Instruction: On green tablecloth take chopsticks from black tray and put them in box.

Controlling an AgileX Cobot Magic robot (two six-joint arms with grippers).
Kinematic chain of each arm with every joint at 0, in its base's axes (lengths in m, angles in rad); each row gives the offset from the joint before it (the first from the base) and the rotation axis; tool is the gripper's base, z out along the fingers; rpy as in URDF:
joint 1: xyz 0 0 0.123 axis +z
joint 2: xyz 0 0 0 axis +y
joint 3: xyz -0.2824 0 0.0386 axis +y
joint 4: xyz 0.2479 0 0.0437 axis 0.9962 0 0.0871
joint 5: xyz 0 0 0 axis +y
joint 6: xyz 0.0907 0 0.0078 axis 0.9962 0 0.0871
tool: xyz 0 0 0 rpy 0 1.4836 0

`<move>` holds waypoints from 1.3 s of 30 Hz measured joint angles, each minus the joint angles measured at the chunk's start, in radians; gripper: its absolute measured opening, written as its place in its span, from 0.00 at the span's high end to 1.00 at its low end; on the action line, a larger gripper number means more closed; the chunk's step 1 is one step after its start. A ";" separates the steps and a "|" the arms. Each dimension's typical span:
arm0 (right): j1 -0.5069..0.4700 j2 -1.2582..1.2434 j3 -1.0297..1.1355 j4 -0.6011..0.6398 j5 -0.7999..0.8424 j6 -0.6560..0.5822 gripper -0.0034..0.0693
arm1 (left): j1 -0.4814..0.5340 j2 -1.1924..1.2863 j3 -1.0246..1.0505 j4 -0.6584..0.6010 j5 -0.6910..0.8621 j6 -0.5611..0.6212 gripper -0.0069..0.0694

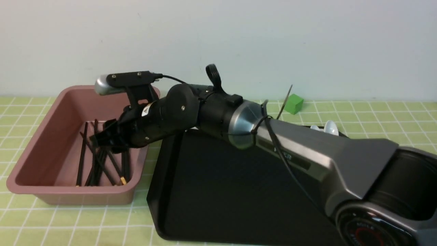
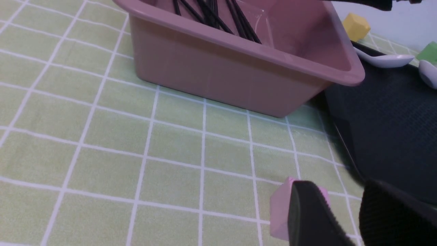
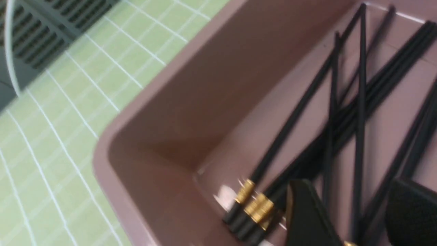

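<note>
The right gripper (image 3: pixel 348 194) hangs over the box (image 1: pixel 78 190) with its fingers spread and nothing between them. Its place above the opening suits a release: anything let go there drops inside the walls.

The chopsticks (image 1: pixel 82 153) in view lie in the box, on its floor, some crossing over others. That loose heap looks like sticks dropped in a few at a time rather than laid out. Most run roughly along the length of the box, probably because its sloped walls leave long sticks little room to lie any other way. Several gold tips gather near one end wall.

The tray (image 1: pixel 239 191) sits just beside the box, to its right, which likely keeps each carry short. The part in view shows no chopsticks, though the arm hides some of it. Spoons (image 1: pixel 331 128) lie at the tray's far side, beyond the box's right; the task does not ask for them, so they should stay.

The left gripper (image 2: pixel 341 201) is in front of the box, clear of it, fingers apart and holding nothing; it seems parked there to leave the right arm room. The job looks nearly finished; lifting the arm away would show whether any stick remains.
</note>
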 joint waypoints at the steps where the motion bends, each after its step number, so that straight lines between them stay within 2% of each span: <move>1: -0.001 -0.018 0.000 -0.065 0.053 0.000 0.51 | 0.000 0.000 0.000 0.000 0.000 0.000 0.60; 5: -0.001 -0.110 0.000 -0.259 0.216 0.000 0.67 | 0.000 0.000 0.000 0.000 0.000 0.000 0.60; 10: -0.001 -0.326 -0.005 -0.506 0.531 0.016 0.95 | 0.000 0.000 0.000 0.000 0.000 0.000 0.60; 11: -0.001 -0.326 -0.004 -0.514 0.531 0.019 0.95 | 0.000 0.000 0.000 0.000 0.000 0.000 0.60; 13: -0.001 -0.443 -0.008 -0.619 0.684 0.058 0.97 | 0.000 0.000 0.000 0.000 0.000 0.000 0.60; 18: -0.003 -0.631 0.022 -0.757 0.737 0.152 0.97 | 0.000 0.000 0.000 0.000 0.000 0.000 0.60; 25: -0.005 -0.963 0.265 -0.802 0.745 0.276 0.97 | 0.000 0.000 0.000 0.000 0.000 0.000 0.60; 30: -0.005 -1.234 0.638 -0.803 0.697 0.363 0.97 | 0.000 0.000 0.000 0.000 0.000 0.000 0.60; 35: -0.005 -1.483 1.116 -0.806 0.411 0.513 0.96 | 0.000 0.000 0.000 0.000 0.000 0.000 0.60; 37: -0.005 -1.528 1.213 -0.807 0.321 0.547 0.96 | 0.000 0.000 0.000 0.000 0.000 0.000 0.60; 39: -0.005 -1.595 1.424 -0.811 0.147 0.596 0.96 | 0.000 0.000 0.000 0.001 0.000 0.000 0.60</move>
